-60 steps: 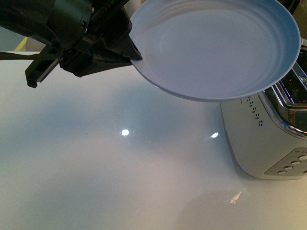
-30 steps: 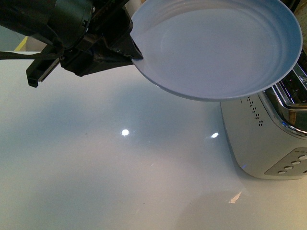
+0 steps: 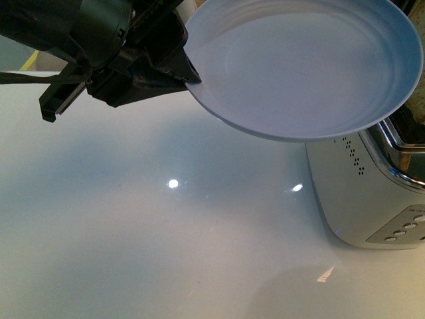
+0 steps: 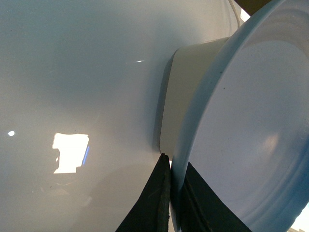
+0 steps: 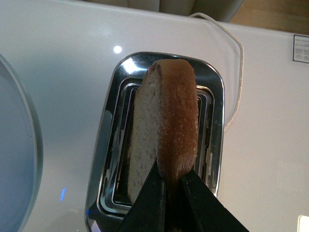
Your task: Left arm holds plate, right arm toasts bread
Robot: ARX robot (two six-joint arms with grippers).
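Observation:
My left gripper (image 3: 189, 73) is shut on the rim of the pale blue-white plate (image 3: 305, 66) and holds it tilted in the air beside the toaster; the plate shows empty. In the left wrist view the black fingers (image 4: 157, 198) pinch the plate's edge (image 4: 203, 125). My right gripper (image 5: 170, 186) is shut on the crust of the bread slice (image 5: 166, 130), held on edge just above the slots of the silver toaster (image 5: 212, 121). Whether the bread's far end is inside a slot I cannot tell. The plate's rim (image 5: 29, 159) shows beside the toaster.
The silver toaster (image 3: 362, 193) stands on the glossy white table (image 3: 153, 239) at the right, buttons on its front face. A white power cord (image 5: 236, 63) runs from behind it. A white label (image 5: 301, 48) lies on the table past the cord.
The plate and left gripper have shifted slightly to the right, further over the toaster. A bit of tan bread now shows at the right edge past the plate.

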